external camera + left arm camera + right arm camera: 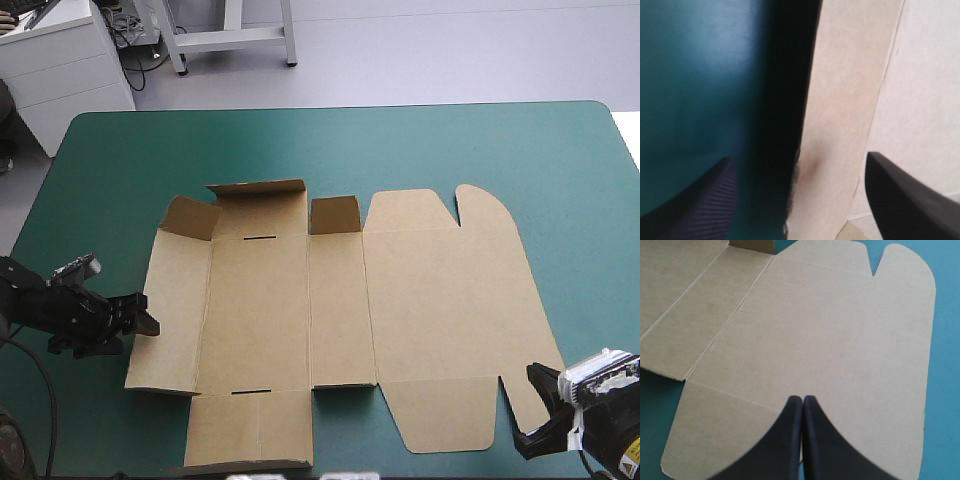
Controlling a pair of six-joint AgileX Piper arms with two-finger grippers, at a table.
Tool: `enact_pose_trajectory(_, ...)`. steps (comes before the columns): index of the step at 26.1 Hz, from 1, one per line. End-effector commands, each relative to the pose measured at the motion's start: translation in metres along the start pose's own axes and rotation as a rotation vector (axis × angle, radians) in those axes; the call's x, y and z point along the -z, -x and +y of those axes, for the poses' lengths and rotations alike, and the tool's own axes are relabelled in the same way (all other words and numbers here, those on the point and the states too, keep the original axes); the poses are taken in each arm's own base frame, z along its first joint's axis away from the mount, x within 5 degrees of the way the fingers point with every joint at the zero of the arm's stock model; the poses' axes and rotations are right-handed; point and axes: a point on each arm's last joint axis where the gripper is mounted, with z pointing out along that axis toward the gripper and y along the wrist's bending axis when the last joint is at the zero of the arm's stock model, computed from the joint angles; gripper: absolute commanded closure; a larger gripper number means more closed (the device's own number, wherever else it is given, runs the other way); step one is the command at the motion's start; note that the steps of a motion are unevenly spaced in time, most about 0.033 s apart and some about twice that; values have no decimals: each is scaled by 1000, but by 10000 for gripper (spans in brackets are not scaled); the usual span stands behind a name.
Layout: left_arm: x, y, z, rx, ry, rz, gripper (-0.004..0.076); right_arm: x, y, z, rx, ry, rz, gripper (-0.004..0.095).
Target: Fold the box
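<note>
The table (560, 160) carries a teal-green cover. The brown box (430, 300) lies spread out on it between the two grippers, mostly flat, with small flaps raised along its far edge. The left gripper (145, 322) is open, and the box's left edge sits between its black fingers. The right gripper (803, 399) is closed and empty; the box's large right panel lies ahead of it.

your left arm (65, 310) is black and blocky; one black finger (705, 200) shows fine ribbing. your right wrist (598, 380) is white-cased, with a small yellow label (632, 459).
</note>
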Motion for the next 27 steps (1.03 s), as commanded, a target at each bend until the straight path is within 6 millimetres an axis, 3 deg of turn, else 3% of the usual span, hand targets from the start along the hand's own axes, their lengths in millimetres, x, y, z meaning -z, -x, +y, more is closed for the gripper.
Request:
enact_pose_trajectory(1,2,-9,-11,18,-100,31,211,3,11,0,6,3,-73,931)
enact_pose_trajectory(6,-19,-19,-27,-16,-185,85,211,3,11,1,-3,14,-72,931)
enact_pose_trajectory(11,-25,-24,-44,-86,-234,133,213,3,11,2,-4,16,-71,931)
enact_pose_trajectory(14,-25,-25,-46,-100,-249,145,295,3,11,2,-5,17,-66,931)
enact_pose_trajectory(16,-25,-25,-46,-97,-244,147,401,3,10,2,-6,18,-58,931)
enact_pose_trajectory(21,-26,-23,-45,-101,-235,124,755,3,7,2,-5,16,-29,931)
enact_pose_trajectory(27,-9,-10,-53,-155,-229,79,756,3,6,2,-8,16,-15,931)
